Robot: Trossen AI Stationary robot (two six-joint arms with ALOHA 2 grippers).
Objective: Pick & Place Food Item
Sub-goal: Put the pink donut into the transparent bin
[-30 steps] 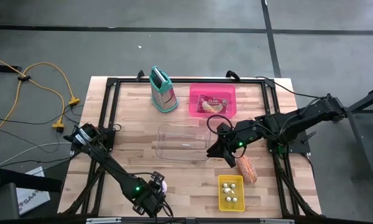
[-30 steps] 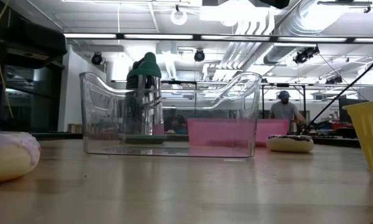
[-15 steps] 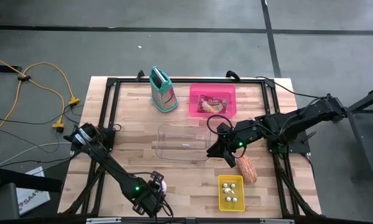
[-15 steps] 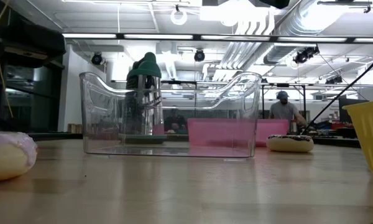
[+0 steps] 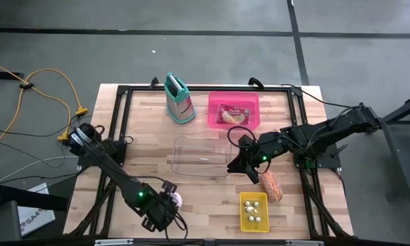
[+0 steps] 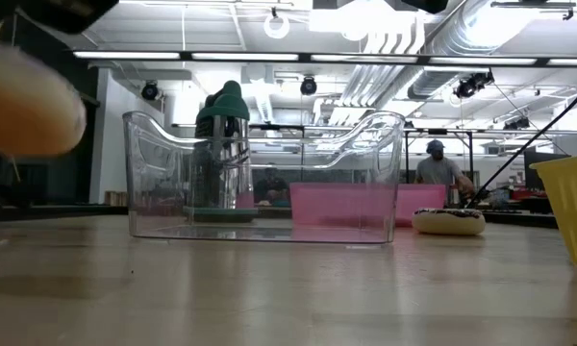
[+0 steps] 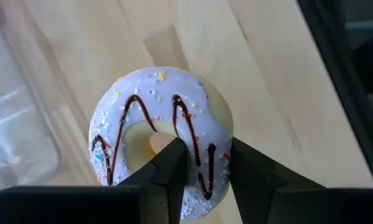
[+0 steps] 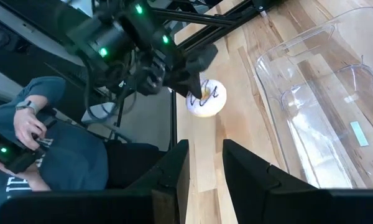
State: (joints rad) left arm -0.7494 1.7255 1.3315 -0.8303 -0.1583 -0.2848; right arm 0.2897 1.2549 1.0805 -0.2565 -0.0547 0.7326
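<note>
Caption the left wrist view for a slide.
Left gripper shut on the frosted donut, held above the wooden table.

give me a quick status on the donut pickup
Left gripper shut on the frosted donut, lifted off the table. Right gripper idle, empty, beside the clear bin. Path to bin clear.

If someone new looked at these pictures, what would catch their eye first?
Probably the sprinkled donut, pinched through its hole by the left gripper and lifted off the table's near left corner. Next, the pink bin holding a packaged snack at the far side, and the yellow tray near the right gripper.
</note>
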